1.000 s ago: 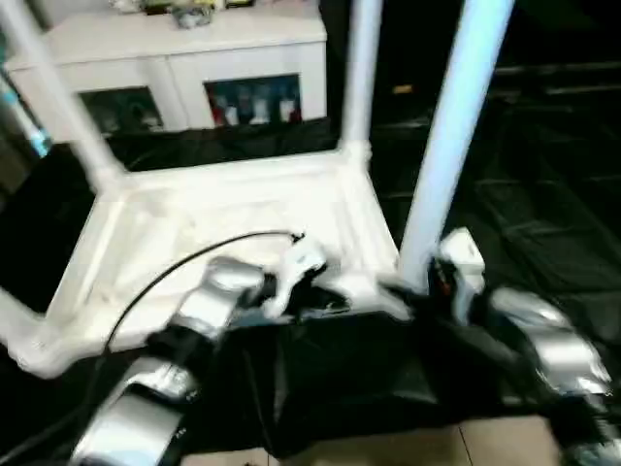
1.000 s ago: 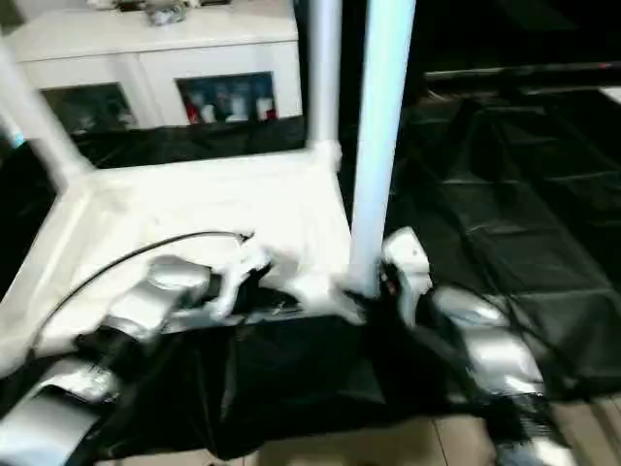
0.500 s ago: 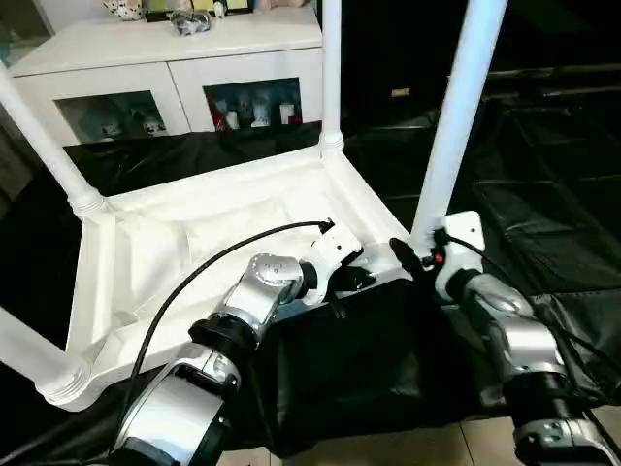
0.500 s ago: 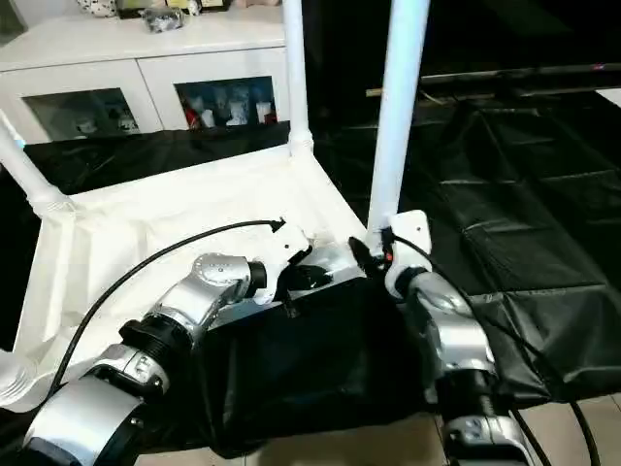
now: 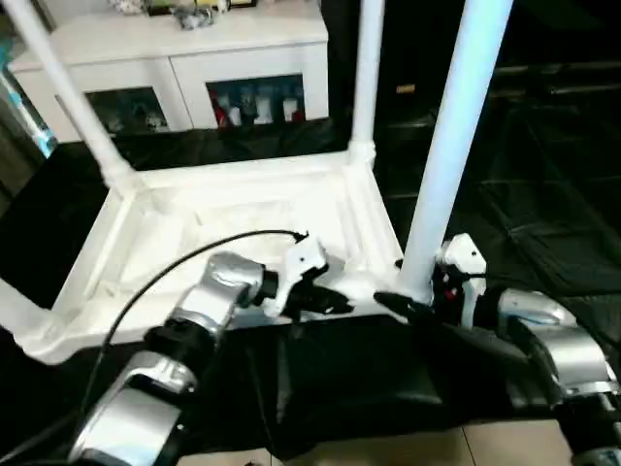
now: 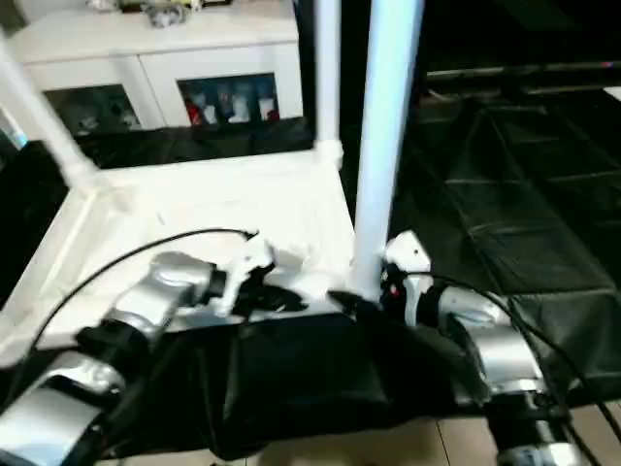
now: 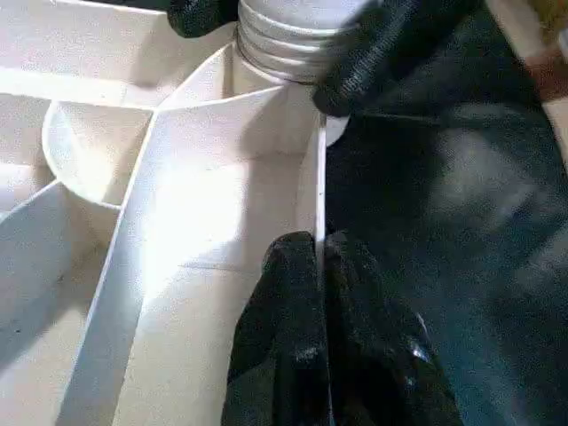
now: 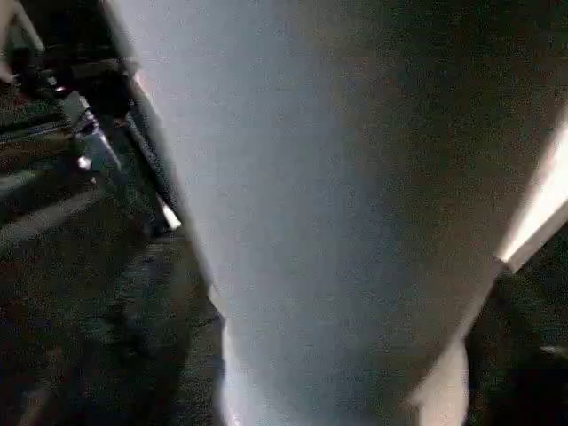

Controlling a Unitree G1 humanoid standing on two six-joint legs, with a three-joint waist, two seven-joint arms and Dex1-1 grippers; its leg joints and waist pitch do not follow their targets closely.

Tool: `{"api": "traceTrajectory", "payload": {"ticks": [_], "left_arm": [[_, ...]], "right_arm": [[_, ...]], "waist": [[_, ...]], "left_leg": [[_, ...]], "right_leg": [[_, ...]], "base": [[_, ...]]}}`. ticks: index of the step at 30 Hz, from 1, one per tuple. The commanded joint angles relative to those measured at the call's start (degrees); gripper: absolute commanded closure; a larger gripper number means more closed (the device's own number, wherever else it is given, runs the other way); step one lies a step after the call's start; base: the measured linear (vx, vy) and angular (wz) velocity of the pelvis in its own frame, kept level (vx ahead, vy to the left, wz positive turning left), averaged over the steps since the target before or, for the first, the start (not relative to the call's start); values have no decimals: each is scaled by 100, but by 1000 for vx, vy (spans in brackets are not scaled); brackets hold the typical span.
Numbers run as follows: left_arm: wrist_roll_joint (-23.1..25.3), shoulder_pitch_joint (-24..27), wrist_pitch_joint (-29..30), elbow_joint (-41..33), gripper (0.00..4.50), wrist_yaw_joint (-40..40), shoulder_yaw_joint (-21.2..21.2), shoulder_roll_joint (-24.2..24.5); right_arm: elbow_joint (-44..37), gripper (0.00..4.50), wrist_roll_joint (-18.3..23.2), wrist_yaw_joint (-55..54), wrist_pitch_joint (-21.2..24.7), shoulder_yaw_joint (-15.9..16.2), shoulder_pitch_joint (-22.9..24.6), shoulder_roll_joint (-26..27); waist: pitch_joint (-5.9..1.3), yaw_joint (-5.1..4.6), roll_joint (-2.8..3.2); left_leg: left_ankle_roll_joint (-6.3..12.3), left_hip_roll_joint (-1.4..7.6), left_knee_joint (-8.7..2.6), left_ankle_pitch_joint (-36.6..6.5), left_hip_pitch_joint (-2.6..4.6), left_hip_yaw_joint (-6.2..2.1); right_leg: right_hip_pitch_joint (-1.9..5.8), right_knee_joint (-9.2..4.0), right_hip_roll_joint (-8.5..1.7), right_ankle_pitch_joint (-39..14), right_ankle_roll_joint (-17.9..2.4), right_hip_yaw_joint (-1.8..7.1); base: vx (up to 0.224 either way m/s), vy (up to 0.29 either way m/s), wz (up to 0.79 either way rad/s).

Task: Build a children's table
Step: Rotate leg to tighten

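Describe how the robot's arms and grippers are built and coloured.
Both forearms are silver metal cylinders with black joint rings. The left gripper and right gripper have white housings and black, textured fingers. A black cable loops over the left arm; red marks show on the right housing.

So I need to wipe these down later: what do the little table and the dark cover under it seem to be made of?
The children's table looks like moulded white plastic with a smooth, slightly glossy finish: thin ribs and a threaded leg socket show on its underside. The black cover looks like thin, slightly shiny sheeting or cloth, going by its creases and folds.

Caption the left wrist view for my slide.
Left end effector pinching the upturned children's table rim near a leg socket.
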Motion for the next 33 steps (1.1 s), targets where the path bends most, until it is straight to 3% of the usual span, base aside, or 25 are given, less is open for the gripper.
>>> {"api": "traceTrajectory", "payload": {"ticks": [1,6,12,14,15,16,18,20,23,24,27,28,30,32,33], "left_arm": [[-287,-5,88,-341,450,-343,-27,-27],[-294,69,176,-491,450,-458,-23,42],[-252,64,154,-474,450,-120,31,-62],[-196,5,112,-352,450,193,99,-157],[-84,-124,10,-92,450,799,212,-335],[-39,-177,-33,15,450,1042,253,-403],[113,-380,-206,404,450,1912,373,-684],[152,-453,-233,530,450,2208,406,-798],[170,-621,-246,756,450,2826,471,-1137],[173,-645,-277,785,450,2894,465,-1203],[171,-679,-387,862,450,2786,417,-1279],[166,-652,-438,835,450,2609,382,-1243],[165,-631,-485,826,450,2479,364,-1213],[116,-554,-545,746,450,2146,328,-1117],[75,-505,-576,684,450,1944,297,-1045]], "right_arm": [[-142,122,83,232,90,149,58,-21],[-211,164,114,354,118,203,103,-42],[-247,177,92,110,174,228,197,138],[-113,178,-39,-267,171,177,167,279],[193,178,-247,-1026,203,38,73,560],[311,178,-312,-1312,214,-21,33,670],[754,178,-466,-2493,292,-320,-132,1152],[900,178,-473,-2933,333,-453,-192,1353],[1254,178,-530,-3773,302,-587,-401,1825],[1306,178,-583,-3812,249,-518,-444,1898],[1138,178,-708,-3211,23,-134,-407,1923],[1003,122,-485,-2916,72,-221,-368,1921],[940,108,-358,-2767,114,-291,-352,1897],[767,102,-251,-2380,159,-254,-292,1696],[659,79,-278,-2142,122,-139,-242,1514]], "waist": [[-369,13,-122],[-363,66,-131],[-359,66,-141],[-354,44,-146],[-351,46,-153],[-322,1,-136],[-321,-65,-161],[-321,-112,-164],[-296,-178,-136],[-310,-167,-141],[-311,-173,-131],[-318,-169,-137],[-326,-153,-149],[-341,-130,-142],[-346,-130,-141]], "left_leg": [[681,343,-396,-1348,107,-151],[638,344,-392,-1348,121,-145],[577,341,-402,-1398,127,-149],[494,331,-407,-1460,134,-158],[478,328,-410,-1479,131,-160],[390,313,-415,-1571,134,-157],[208,278,-422,-1813,154,-179],[152,266,-425,-1939,172,-194],[154,251,-441,-2132,165,-206],[139,256,-436,-2169,197,-207],[194,254,-443,-2175,166,-207],[252,259,-449,-2106,145,-212],[337,271,-444,-2015,142,-199],[474,275,-433,-1820,100,-197],[490,277,-429,-1764,100,-194]], "right_leg": [[259,-361,-239,-1286,-1470,170],[248,-379,-243,-1476,-1415,176],[238,-386,-238,-1552,-1364,179],[232,-406,-244,-1709,-1317,180],[236,-412,-244,-1773,-1290,178],[182,-437,-228,-1958,-1240,185],[187,-497,-236,-2435,-1062,163],[184,-528,-242,-2659,-963,151],[165,-566,-227,-2945,-825,130],[149,-588,-235,-3008,-767,136],[161,-589,-229,-2895,-740,141],[184,-572,-234,-2754,-762,149],[188,-555,-236,-2571,-832,161],[240,-520,-252,-2289,-924,163],[238,-511,-252,-2211,-957,164]], "base": [[0,0,0],[0,0,0],[0,0,0],[0,0,0],[0,0,0],[0,0,0],[0,0,0],[0,0,0],[0,0,0],[0,0,0],[0,0,0],[0,0,0],[0,0,0],[0,0,0],[0,0,0]]}}
